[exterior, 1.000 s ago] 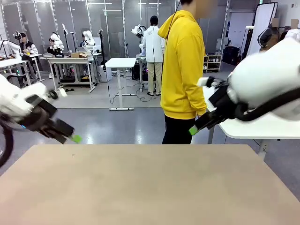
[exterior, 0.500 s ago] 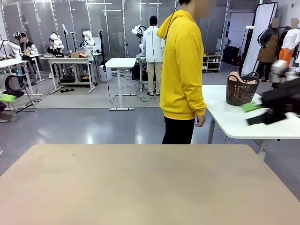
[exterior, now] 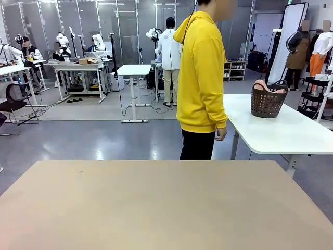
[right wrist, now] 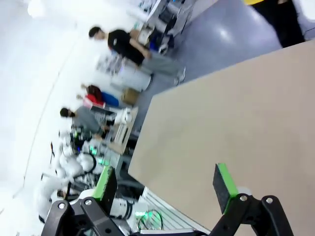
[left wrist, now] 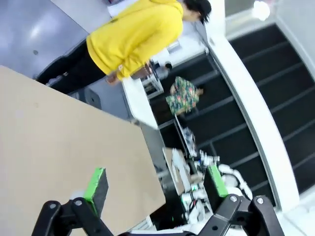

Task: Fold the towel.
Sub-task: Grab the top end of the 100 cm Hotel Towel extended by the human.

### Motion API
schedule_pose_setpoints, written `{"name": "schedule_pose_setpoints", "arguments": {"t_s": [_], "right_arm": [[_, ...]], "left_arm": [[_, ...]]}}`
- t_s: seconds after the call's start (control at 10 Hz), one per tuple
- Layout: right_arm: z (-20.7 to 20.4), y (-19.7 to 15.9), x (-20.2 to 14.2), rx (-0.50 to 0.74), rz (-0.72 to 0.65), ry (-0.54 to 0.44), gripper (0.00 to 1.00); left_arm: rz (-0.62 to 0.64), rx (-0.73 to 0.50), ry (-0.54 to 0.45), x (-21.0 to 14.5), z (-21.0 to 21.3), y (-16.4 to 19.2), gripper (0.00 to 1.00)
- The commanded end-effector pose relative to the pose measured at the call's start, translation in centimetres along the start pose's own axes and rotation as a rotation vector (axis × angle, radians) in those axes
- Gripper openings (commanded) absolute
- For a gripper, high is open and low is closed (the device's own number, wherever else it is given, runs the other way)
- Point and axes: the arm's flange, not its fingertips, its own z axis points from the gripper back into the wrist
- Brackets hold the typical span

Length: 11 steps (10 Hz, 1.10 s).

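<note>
One broad tan table (exterior: 156, 208) across the foreground. Beyond its far edge, one person in a yellow hoodie (exterior: 202, 73), standing side-on and covering the left end of one white side table (exterior: 283, 136) off to the right. On that white table, well apart from the tan one, one dark grey perforated basket (exterior: 266, 104), upright, handles raised. Heaped inside it and poking just above the rim, one towel (exterior: 269, 86): salmon-pink, crumpled, weave too small to make out. Two claws over the tan table: left gripper (left wrist: 155, 179) with green-padded fingers spread wide, gripping nothing; right gripper (right wrist: 164, 179) spread just as wide, likewise gripping nothing.
</note>
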Motion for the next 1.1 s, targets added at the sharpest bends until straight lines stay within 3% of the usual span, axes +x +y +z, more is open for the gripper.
{"name": "schedule_pose_setpoints", "arguments": {"t_s": [0.0,0.3,0.4,1.0], "right_arm": [[1.2,-0.2,-2.0,-0.003,0.008,-0.077,1.00],[1.0,-0.4,-2.7,-0.041,0.015,-0.080,1.00],[3.1,-1.1,-2.5,-0.029,-0.037,-0.089,1.00],[3.1,-1.1,-2.5,-0.029,-0.037,-0.089,1.00]], "left_arm": [[0.029,0.030,-0.089,-1.3,2.1,0.3,1.00],[0.055,0.106,-0.160,-1.5,3.5,0.8,1.00],[0.051,0.077,-0.127,-1.7,5.0,1.2,1.00],[0.051,0.077,-0.127,-1.7,5.0,1.2,1.00]]}}
